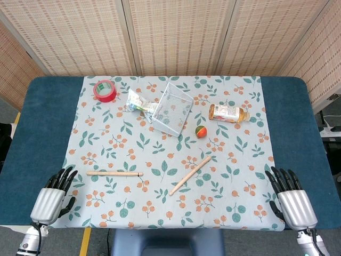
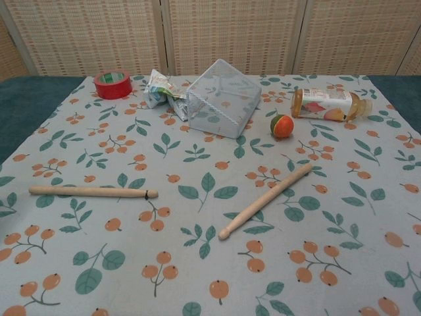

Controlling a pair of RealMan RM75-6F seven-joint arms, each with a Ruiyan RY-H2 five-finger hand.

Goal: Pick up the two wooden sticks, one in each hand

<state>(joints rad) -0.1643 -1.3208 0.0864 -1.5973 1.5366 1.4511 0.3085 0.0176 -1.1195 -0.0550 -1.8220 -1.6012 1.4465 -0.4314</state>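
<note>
Two wooden sticks lie on the floral cloth. One stick (image 1: 114, 173) (image 2: 93, 192) lies level at the near left. The other stick (image 1: 191, 175) (image 2: 266, 201) lies on a slant near the middle. My left hand (image 1: 53, 196) hovers at the near left corner, fingers spread, holding nothing, a short way left of the level stick. My right hand (image 1: 289, 200) is at the near right corner, fingers apart and empty, well right of the slanted stick. Neither hand shows in the chest view.
At the back stand a red tape roll (image 1: 105, 90) (image 2: 112, 84), a crumpled wrapper (image 1: 139, 103), a mesh basket (image 1: 172, 108) (image 2: 222, 97), a small orange-green ball (image 1: 200, 131) (image 2: 281, 126) and a bottle (image 1: 228, 113) (image 2: 327, 104) lying on its side. Woven screens wall the far edge.
</note>
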